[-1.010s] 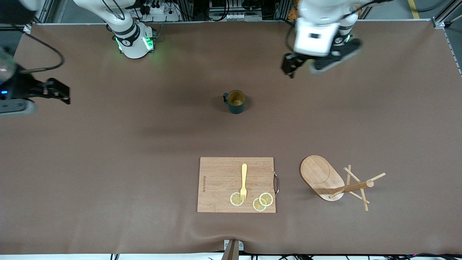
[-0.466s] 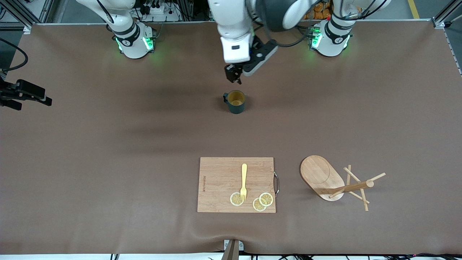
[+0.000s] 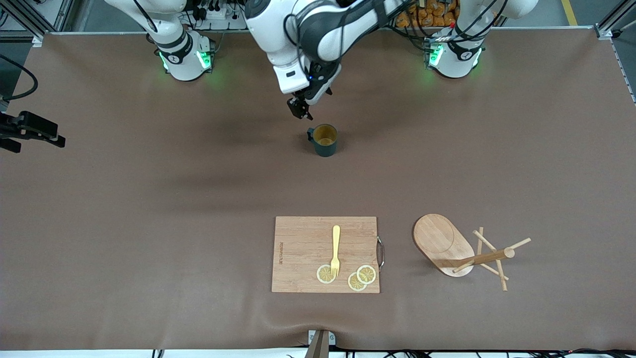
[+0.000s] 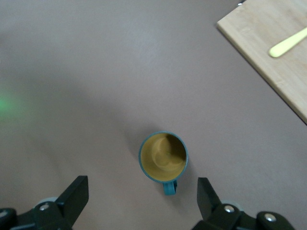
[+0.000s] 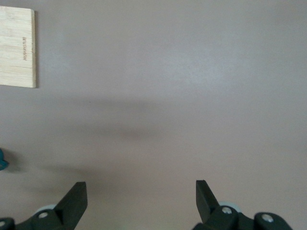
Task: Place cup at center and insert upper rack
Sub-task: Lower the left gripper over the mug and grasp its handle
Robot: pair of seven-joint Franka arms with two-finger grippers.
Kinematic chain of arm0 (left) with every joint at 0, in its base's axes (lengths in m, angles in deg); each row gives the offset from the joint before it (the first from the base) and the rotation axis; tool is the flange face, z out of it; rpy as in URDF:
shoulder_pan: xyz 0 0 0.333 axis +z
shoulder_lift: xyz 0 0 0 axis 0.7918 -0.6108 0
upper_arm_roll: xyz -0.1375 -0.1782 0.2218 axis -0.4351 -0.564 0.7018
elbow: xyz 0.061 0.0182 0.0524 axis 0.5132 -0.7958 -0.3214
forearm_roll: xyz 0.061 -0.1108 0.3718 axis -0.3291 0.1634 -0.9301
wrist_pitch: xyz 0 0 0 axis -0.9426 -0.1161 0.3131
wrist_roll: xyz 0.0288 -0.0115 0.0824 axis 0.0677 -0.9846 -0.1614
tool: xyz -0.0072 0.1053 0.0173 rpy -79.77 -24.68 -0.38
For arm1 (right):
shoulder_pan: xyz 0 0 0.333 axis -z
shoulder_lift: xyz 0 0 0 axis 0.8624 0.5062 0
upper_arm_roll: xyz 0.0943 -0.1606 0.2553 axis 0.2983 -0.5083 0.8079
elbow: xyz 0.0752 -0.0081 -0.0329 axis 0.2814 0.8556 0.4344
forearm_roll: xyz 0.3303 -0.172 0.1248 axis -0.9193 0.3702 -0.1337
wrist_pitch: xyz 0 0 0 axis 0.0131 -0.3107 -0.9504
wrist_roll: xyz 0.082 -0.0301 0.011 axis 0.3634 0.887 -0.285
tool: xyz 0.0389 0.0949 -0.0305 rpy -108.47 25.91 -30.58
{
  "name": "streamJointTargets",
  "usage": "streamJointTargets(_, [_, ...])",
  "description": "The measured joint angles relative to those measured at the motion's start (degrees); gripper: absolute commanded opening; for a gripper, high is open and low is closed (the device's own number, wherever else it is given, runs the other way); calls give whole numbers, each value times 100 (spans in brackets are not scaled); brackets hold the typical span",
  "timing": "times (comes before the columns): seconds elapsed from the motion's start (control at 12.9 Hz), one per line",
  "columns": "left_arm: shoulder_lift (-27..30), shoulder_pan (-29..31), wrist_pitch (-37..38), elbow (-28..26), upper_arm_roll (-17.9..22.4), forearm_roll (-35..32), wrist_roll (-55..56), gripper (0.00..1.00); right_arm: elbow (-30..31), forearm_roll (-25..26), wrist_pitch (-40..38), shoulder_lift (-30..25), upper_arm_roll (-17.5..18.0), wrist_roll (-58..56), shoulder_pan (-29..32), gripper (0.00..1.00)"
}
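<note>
Across the front view, the left gripper point(image 3: 300, 108) has swung in from its own end to hang beside the cup point(image 3: 325, 139), mid-table toward the robots' edge, while the upper rack point(image 3: 464, 251) lies toppled near the camera edge. Its wrist view shows jaws spread wide, empty, above the cup point(image 4: 163, 158), so a grasp looks imminent; the right gripper point(image 5: 139, 203), equally wide and empty, waits over bare table point(image 5: 192, 86).

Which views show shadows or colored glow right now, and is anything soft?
Front view: green base lights tint the table and arm shadows band its middle; left wrist view: a green spot, and the cup and fork look soft; right wrist view: faint shadow streaks.
</note>
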Motion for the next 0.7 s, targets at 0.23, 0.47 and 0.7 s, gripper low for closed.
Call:
streamJointTargets(0.23, [-631, -522, -305, 9, 245, -393, 824, 100, 175, 80, 158, 3, 0, -23, 0, 100])
streamJointTargets(0.47, [-933, -851, -510, 44, 447, -456, 1296, 100, 196, 87, 150, 3, 8, -25, 0, 100])
streamJointTargets(0.7, [-1073, -1215, -565, 59, 819, -456, 1506, 100, 195, 89, 126, -2, 39, -25, -1, 100])
